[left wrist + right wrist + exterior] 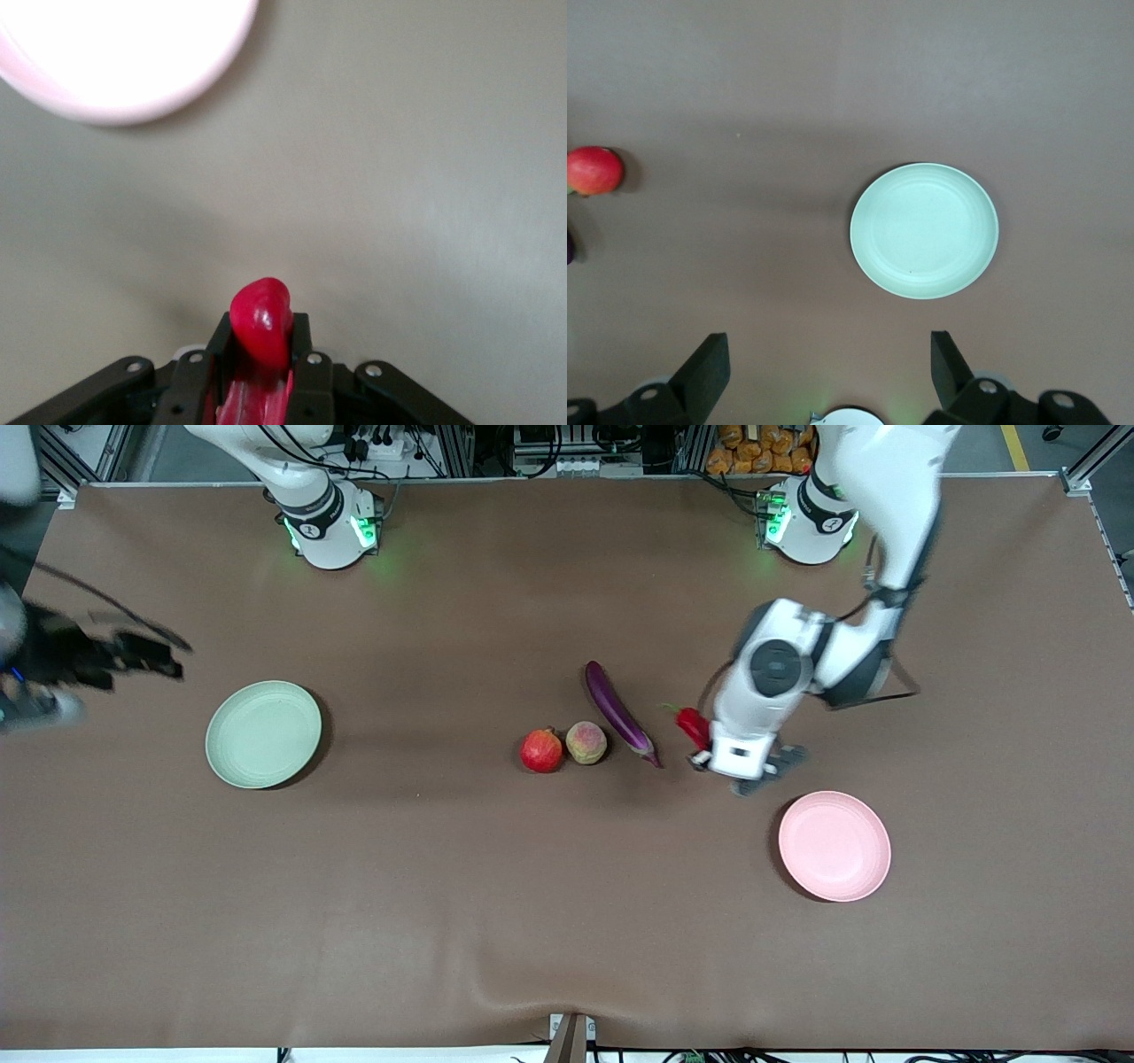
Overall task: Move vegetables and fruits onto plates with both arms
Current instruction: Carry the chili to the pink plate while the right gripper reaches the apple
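Observation:
My left gripper (719, 756) (261, 356) is shut on the red chili pepper (692, 725) (261, 320), low over the table between the purple eggplant (617, 710) and the pink plate (834, 846) (115, 53). The chili's tip sticks out past the fingers. The peach (586, 742) and the pomegranate (541, 750) (594, 170) lie side by side next to the eggplant, toward the right arm's end. My right gripper (142, 657) (830, 354) hangs open and empty in the air near the green plate (263, 734) (924, 230). Both plates are bare.
The brown table cover reaches every edge of the table. The two arm bases (332, 527) (806, 522) stand with green lights along the table's edge farthest from the front camera. A sliver of the eggplant (570, 246) shows in the right wrist view.

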